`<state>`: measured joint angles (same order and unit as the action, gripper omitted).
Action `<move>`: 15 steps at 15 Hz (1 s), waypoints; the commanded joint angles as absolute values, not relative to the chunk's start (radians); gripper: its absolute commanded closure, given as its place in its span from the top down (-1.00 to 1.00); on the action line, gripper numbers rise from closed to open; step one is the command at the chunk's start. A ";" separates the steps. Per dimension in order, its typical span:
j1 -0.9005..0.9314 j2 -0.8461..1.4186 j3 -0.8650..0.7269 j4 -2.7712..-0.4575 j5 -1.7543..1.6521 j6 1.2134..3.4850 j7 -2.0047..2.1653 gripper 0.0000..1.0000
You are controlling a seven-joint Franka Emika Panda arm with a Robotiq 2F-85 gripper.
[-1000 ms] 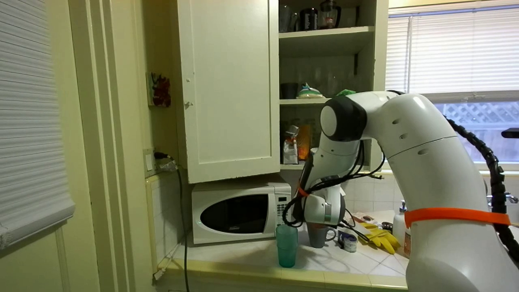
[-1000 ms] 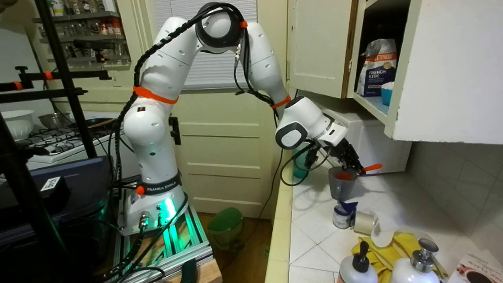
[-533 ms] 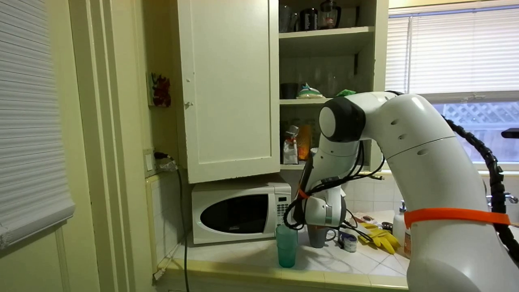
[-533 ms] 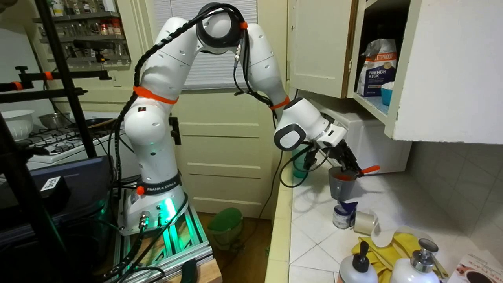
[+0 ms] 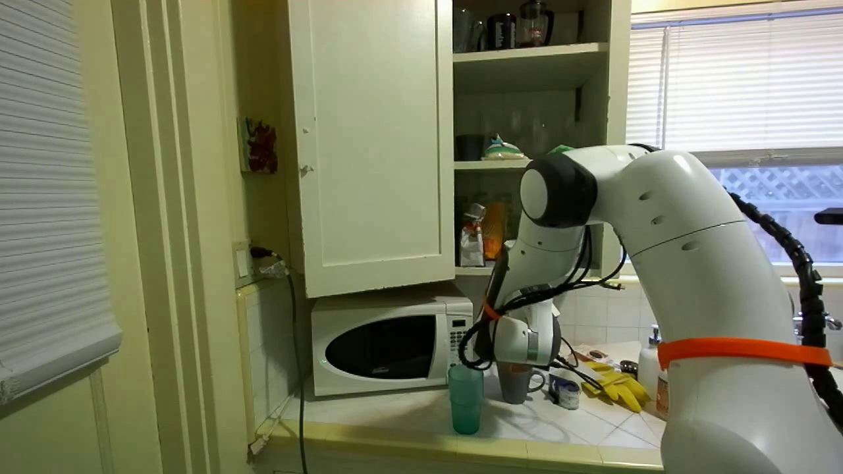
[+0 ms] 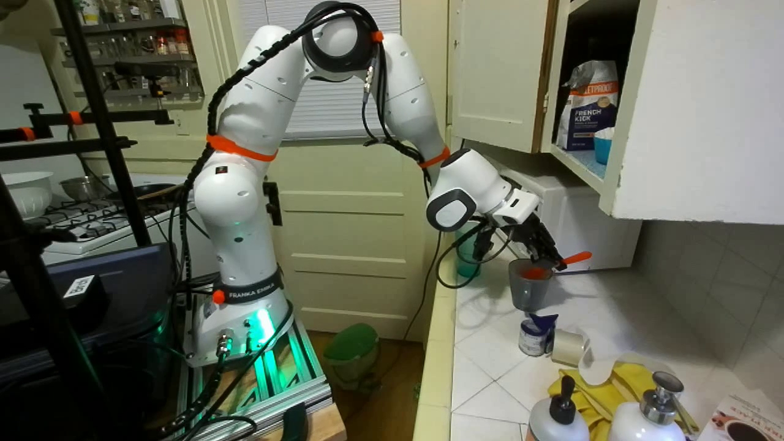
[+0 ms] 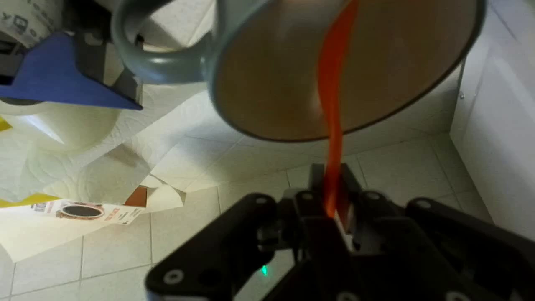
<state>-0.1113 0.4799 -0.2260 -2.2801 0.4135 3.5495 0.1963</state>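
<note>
My gripper (image 6: pixel 556 263) is shut on a thin orange utensil (image 6: pixel 577 258). In the wrist view the fingertips (image 7: pixel 333 184) pinch its orange stem (image 7: pixel 332 121), which runs over the rim into a grey mug. The mug (image 6: pixel 527 297) stands on the tiled counter with the gripper just above its rim. The wrist view shows the mug's pale inside wall (image 7: pixel 267 100) and its handle to the left. The utensil's far end is inside the mug and partly out of frame. In an exterior view the mug (image 5: pixel 514 388) shows below the wrist, which hides the fingers.
A teal cup (image 5: pixel 466 401) stands near the counter's front edge. A microwave (image 5: pixel 388 349) is behind, under an open cupboard door (image 5: pixel 375 145). A small can (image 6: pixel 531 338), a paper roll (image 6: pixel 568 348), yellow gloves (image 6: pixel 631 383) and pump bottles (image 6: pixel 557 422) lie further along the counter.
The gripper dips slightly, then rises slightly again, with the orange utensil still held in the mug. The mug has shifted a little and appears slightly tilted compared with before.
</note>
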 commanded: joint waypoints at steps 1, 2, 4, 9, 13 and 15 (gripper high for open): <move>-0.062 0.507 -0.280 -2.286 0.454 3.616 0.158 -0.94; -0.052 0.503 -0.292 -2.293 0.458 3.602 0.143 -0.94; -0.029 0.494 -0.319 -2.307 0.459 3.557 0.114 -0.94; -0.061 0.469 -0.267 -2.317 0.427 3.522 0.161 -0.94; -0.079 0.490 -0.240 -2.288 0.440 3.587 0.222 -0.94; -0.062 0.495 -0.264 -2.288 0.450 3.605 0.200 -0.94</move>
<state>-0.0620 0.4906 -0.2574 -2.2882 0.4265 3.5745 0.2056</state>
